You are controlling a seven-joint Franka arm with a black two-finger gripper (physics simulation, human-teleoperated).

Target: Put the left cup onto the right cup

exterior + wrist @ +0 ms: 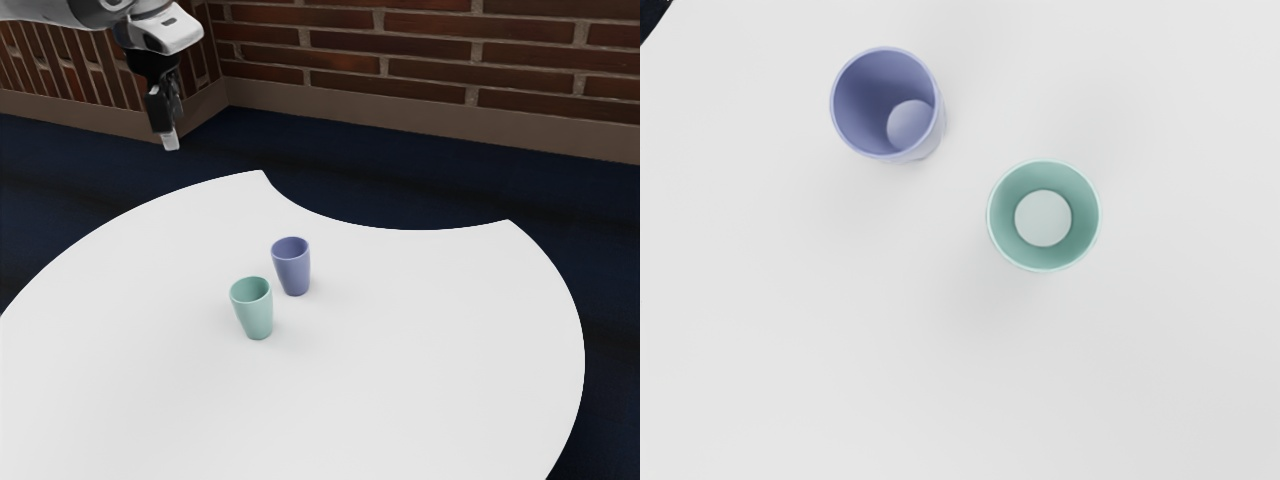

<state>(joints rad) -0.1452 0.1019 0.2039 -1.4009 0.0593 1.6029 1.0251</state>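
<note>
The hand point(167, 135) hangs high above the worktop point(420, 350), holding nothing. Seen side-on, I cannot tell whether it is spread or pressed together. Both cups stand upright and mouth-up well below it, close to each other but not touching. The green cup point(252, 308) lies nearly straight under the hand's camera, and the purple cup point(291, 265) sits a little further off to one side. Taking the exterior view's left as the task's left, the green cup point(1043, 216) is likely the one to lift and the purple cup point(885, 103) the one to receive it. The step in hand is the approach, and nothing has been grasped yet. To do it well, the hand should centre itself over the green cup's rim before descending. It should come straight down, not at a slant, so it does not nudge the purple cup beside it. A grip on the rim wall facing away from the purple cup leaves the most room. These cups look light and smooth, so a hard or off-centre contact could tip or skate one across the worktop. The lift must clear the purple rim before the hand moves across.
</note>
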